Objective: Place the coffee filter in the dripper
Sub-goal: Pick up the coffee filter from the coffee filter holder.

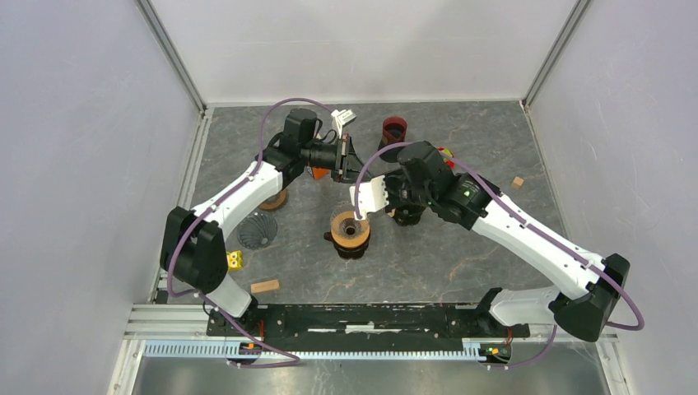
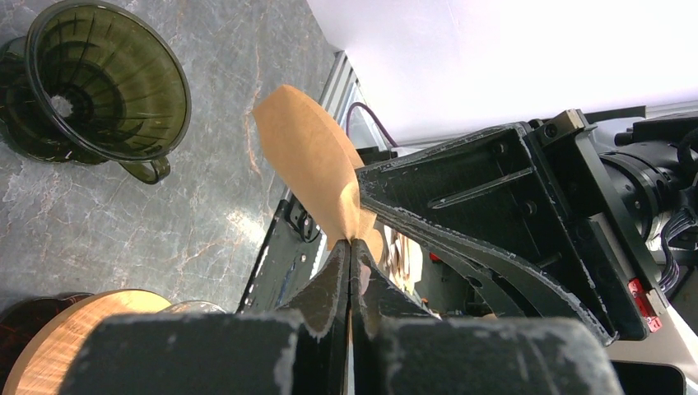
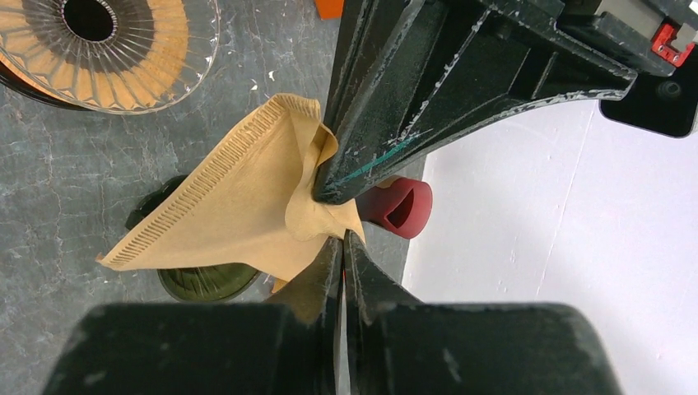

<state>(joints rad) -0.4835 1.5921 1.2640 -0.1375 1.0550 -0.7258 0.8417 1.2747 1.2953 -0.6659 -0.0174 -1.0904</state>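
Pinched aloft by left gripper [image 2: 350, 243] and, apparently, right gripper [image 3: 342, 236]: coffee filter [image 3: 239, 206], crumpled, near the glass dripper [image 3: 107, 41], not in it. Could tear if tugged apart, or fall wide if freed early

Table [image 1: 461, 263], contents as laid out: the dripper on stand [image 1: 350, 229] stood at centre. The coffee filter [image 3: 239, 214] hung clear of the table, above and toward the far side of that dripper, between the left gripper [image 2: 351, 243] and the right gripper [image 3: 342, 237] and touching both. A second dripper [image 1: 257, 231] sat left of the centre one, well apart. A cup [image 1: 394, 129] stood near the far edge, right of the left gripper. A wooden block [image 1: 265, 286] lay near-left, nearer than the second dripper. A small cube [image 1: 517, 182] lay alone at right.
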